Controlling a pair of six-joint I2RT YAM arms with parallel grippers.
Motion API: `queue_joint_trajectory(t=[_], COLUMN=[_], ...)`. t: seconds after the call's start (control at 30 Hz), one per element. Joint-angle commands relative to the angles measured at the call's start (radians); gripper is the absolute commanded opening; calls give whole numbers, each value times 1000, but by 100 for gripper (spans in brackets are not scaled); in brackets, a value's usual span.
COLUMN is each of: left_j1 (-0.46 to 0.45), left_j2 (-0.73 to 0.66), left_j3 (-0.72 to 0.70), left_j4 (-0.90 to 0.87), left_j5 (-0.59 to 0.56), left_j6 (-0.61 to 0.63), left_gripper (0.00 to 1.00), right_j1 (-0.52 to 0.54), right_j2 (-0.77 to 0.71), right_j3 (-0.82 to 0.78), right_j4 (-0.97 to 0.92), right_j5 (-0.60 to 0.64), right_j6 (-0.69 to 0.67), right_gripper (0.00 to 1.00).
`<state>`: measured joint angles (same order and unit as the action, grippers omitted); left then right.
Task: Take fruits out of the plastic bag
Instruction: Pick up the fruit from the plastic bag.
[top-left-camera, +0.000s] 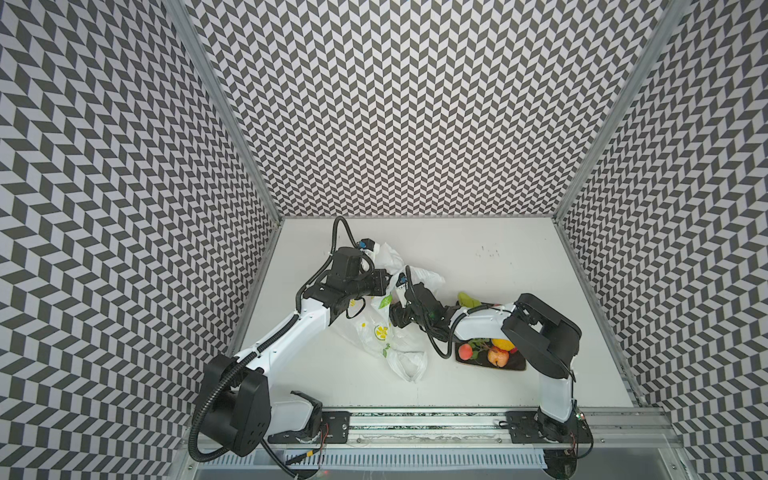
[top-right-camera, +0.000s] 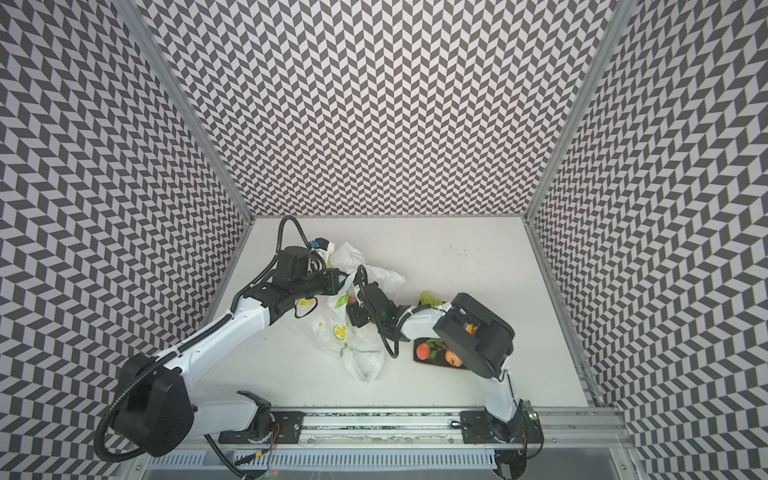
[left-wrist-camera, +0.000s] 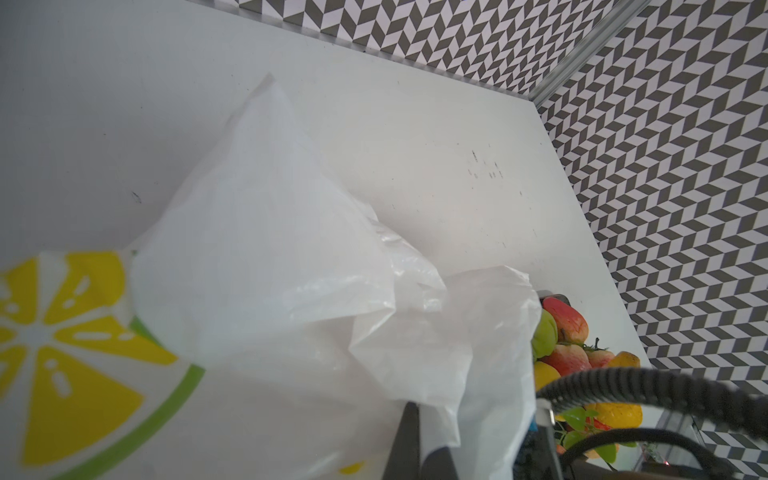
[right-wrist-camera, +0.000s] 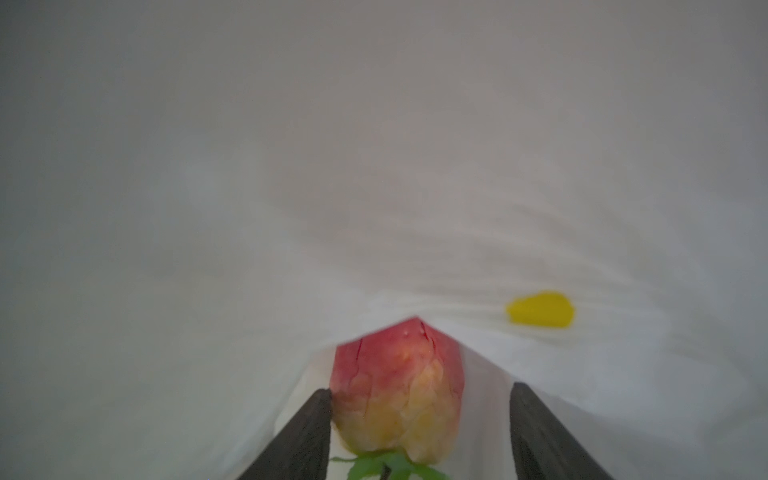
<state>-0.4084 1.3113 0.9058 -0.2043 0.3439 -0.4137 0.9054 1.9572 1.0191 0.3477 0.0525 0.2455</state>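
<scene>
Thin crinkly plastic bag (left-wrist-camera: 270, 249) — semi-gloss, transl., table (top-left-camera: 498, 266) matt wht, smooth, peach (right-wrist-camera: 395, 395) — dull, cracked skin

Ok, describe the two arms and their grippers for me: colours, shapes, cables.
The left arm and right arm have smooth white links with bulky black joint housings. Ribbed black cable conduit loops along each. Wrists are black, with a small blue connector. The right gripper has flat, dark grey, tapered fingers with a fine texture.

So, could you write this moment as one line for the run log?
left gripper: shut on plastic bag | right gripper: open around peach inside bag | plate: other fruits already out
</scene>
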Motion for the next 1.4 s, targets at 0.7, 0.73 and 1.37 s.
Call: queue_joint_trajectory(t=[0.7,0.73,1.37], left_j1=[39,39,39], left_j2=[45,48,53], left_j3=[-24,-24,-32], left_j4=[-5,-5,7], left_j5=[63,67,64], left_j6=[-22,-22,-25], left_gripper=[0,0,0], right_j1=[1,0,1], right_j2=[66,73,108], right_j3=[3,13,32], right_j4=[214,207,191], right_j5=[-31,-31,-66], right_j6=[-205,-210,-245], right_gripper=[80,79,47])
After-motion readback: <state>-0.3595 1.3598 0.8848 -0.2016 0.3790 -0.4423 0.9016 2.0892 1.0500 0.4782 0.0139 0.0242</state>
